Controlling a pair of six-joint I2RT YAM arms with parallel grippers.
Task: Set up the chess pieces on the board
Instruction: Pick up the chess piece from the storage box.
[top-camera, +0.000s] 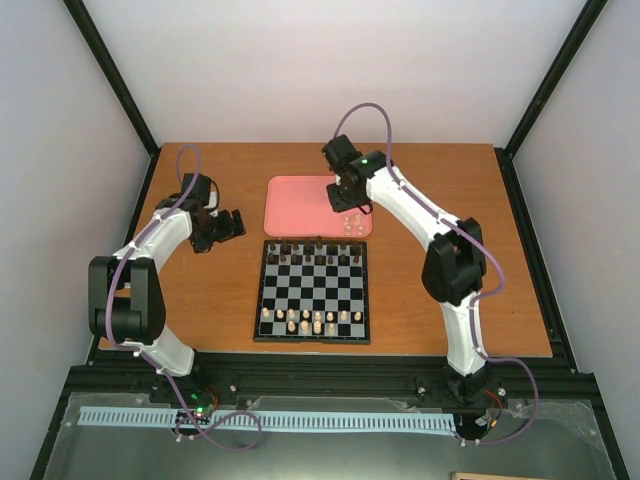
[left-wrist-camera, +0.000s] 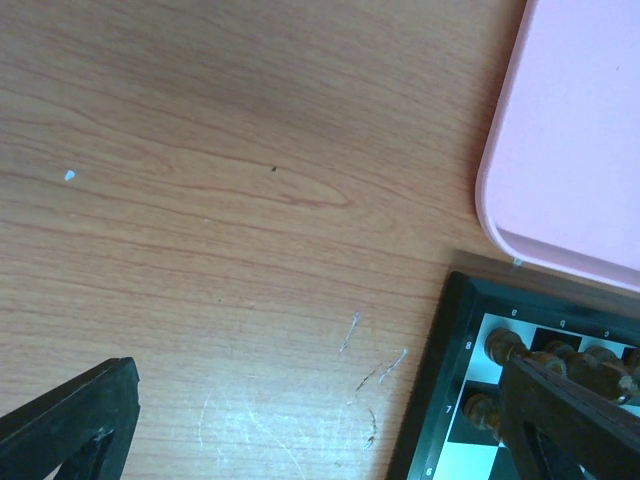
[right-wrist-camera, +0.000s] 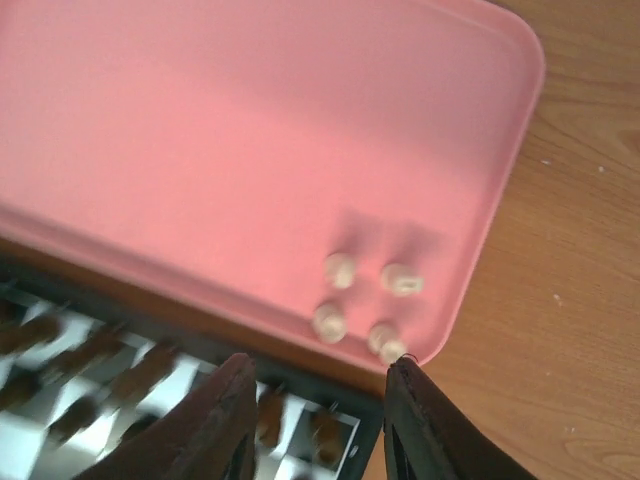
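- Progress: most cream pieces are on the board, in the 2 near rows. They look patchy, with gaps (too small in the top view for an exact count).
- Dark pieces fill the far rows and look set.
- Left to do: 4 cream pieces sit in a loose cluster in the near-right corner of the pink tray, just behind the board's far edge. Judging by that, the job is well past halfway, w/ those 4 to carry over plus maybe some tidying.
- R gripper hangs well above that tray corner, fingers apart w/ nothing between them, so it's empty.
- In the R wrist view the cluster lies just ahead of the fingertips. The nearest piece looks right at the tip of the right-hand finger, but it's not touching. The other 3 are a bit further in.
- L gripper is spread wide and empty over bare table, just off the board's far-left corner and well apart from the tray cluster.
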